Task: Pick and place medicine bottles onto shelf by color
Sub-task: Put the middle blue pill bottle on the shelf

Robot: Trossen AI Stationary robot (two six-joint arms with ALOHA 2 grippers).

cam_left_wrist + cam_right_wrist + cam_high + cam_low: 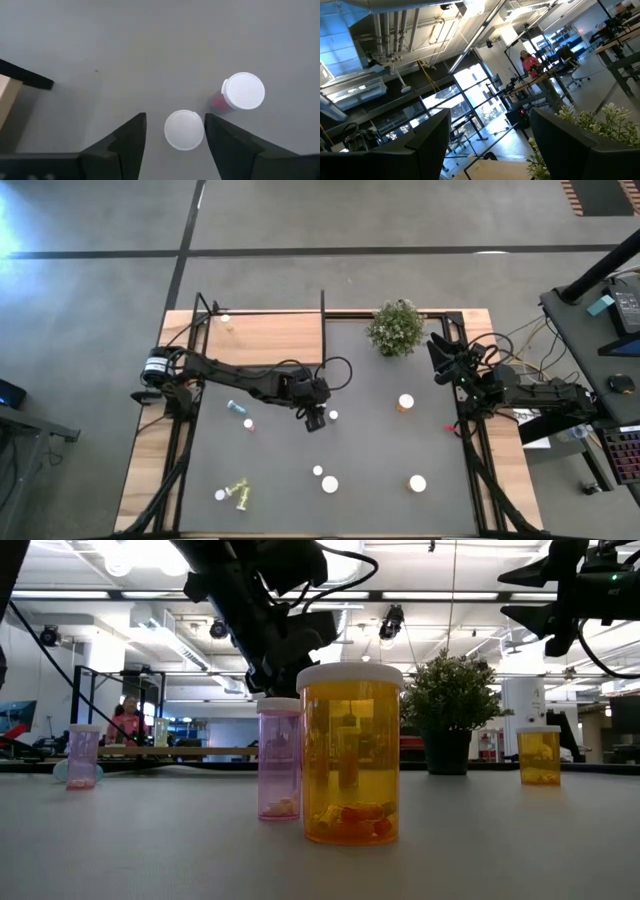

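Note:
My left gripper (175,142) (316,420) hangs open over the middle of the table, slanting down. Its fingers stand on either side of an upright medicine bottle's white cap (184,130); the cap hides the body's colour. A pink bottle (243,91) stands upright just beyond it. The shelf (262,337), a light-wood board with black posts, lies at the far left with one small bottle (225,320) on it. My right gripper (490,145) (437,350) waits open at the far right, raised and pointing up into the room. My left gripper comes at the bottle from above, slanting down. One finger (220,142) stands right at the cap's rim (202,129), and I cannot tell whether it touches. The other finger (132,142) is a clear gap away. The bottle stands upright on the table.
More bottles are spread over the dark tabletop: orange ones (406,402) (417,483), a large orange one (350,755) near the front, a pink one (248,424), a bluish one lying down (236,408), a yellow-green one lying down (240,495). A potted plant (396,328) stands at the far edge.

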